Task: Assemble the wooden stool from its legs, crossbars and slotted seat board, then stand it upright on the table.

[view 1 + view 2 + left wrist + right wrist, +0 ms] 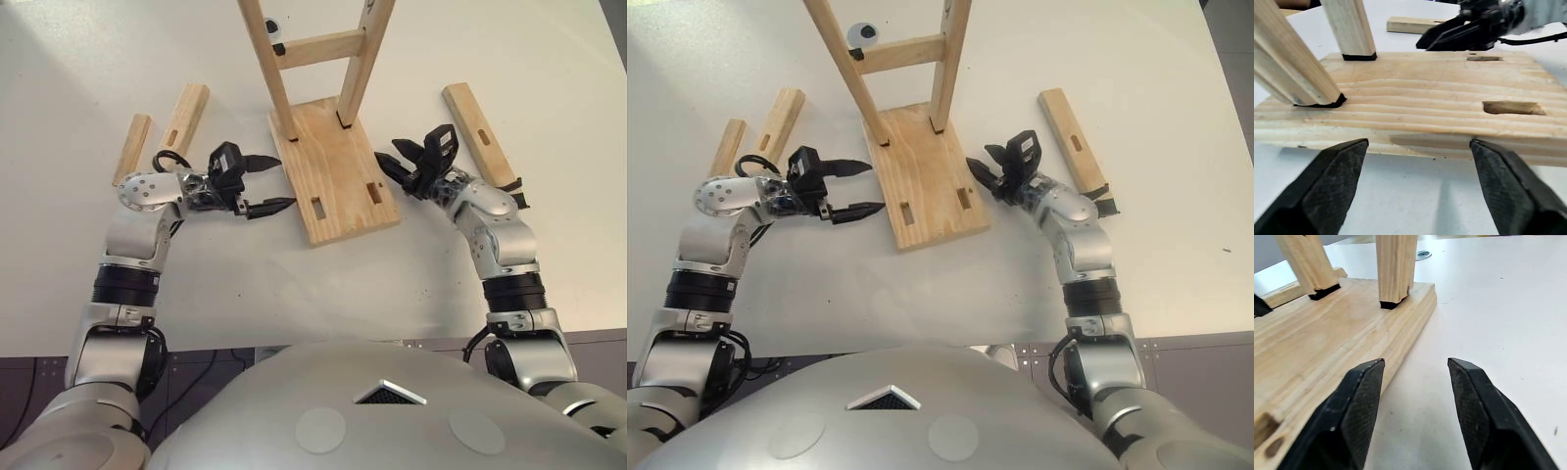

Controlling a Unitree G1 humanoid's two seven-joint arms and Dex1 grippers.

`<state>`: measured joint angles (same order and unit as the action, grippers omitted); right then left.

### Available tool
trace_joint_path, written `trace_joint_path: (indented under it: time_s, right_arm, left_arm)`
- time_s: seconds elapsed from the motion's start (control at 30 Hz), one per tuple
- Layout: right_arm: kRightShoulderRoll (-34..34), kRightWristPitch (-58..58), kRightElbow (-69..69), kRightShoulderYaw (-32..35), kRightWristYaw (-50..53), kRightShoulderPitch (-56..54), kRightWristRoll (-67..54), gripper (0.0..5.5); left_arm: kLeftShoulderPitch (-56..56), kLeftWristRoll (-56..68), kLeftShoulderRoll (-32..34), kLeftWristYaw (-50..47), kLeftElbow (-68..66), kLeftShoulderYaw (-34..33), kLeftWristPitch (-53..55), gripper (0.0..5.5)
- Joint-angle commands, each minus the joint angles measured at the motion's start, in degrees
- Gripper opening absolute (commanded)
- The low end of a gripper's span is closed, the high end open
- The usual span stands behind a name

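Note:
The slotted seat board [338, 166] lies flat mid-table. Two legs [265, 59] [362, 59], joined by a crossbar [318, 47], stand plugged into its far end. Two slots [318, 208] at its near end are empty. My left gripper [286, 180] is open just off the board's left edge, its fingers [1332, 191] spread along the board's [1415, 103] side. My right gripper [388, 152] is open at the board's right edge, one finger [1359, 406] beside the board's [1327, 338] side and the other over bare table.
Two loose wooden pieces [132, 147] [183, 116] lie on the white table [549, 59] left of the board. A longer slotted piece [477, 132] lies to the right behind my right arm. A small round disc [861, 34] sits behind the legs. The table's front edge [411, 341] runs close to me.

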<state>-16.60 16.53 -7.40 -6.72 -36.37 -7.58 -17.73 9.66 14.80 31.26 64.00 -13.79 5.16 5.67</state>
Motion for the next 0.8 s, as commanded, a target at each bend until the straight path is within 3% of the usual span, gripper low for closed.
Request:
trace_joint_path:
  time_s: [0.03, 0.2, 0.33, 0.43, 0.53, 0.8]
  right_arm:
    - [-1.0, 1.9, 5.1, 0.8, -1.4, 2.0, -1.4, 2.39]
    - [-0.5, 3.1, 8.9, 3.0, -0.1, 4.5, -2.0, 2.39]
    - [-0.5, 3.4, 11.6, 6.3, 1.7, 4.8, -3.1, 2.39]
    - [-0.8, 2.8, 12.1, 8.5, 2.8, 6.1, -3.1, 2.39]
    - [-0.8, 2.0, 12.4, 10.0, 3.7, 8.1, -2.7, 2.39]
    - [-1.7, 2.1, 11.7, 9.3, 2.5, 7.5, -1.8, 2.39]
  left_arm:
    - [2.0, -1.6, 2.0, -1.2, -6.7, -2.5, -4.1, 3.85]
    - [-0.2, 0.0, 3.1, -1.3, -4.7, -4.4, -4.5, 3.85]
    - [1.6, 9.9, 5.0, -6.9, 0.3, -16.5, 4.3, 3.85]
    - [1.6, 11.2, 9.8, -9.0, -4.5, -23.1, 6.4, 3.85]
    - [0.4, 5.0, 13.7, -15.0, -17.3, -23.8, 5.5, 3.85]
    - [-4.1, 1.7, 12.2, -16.7, -30.7, -23.6, -0.4, 3.85]
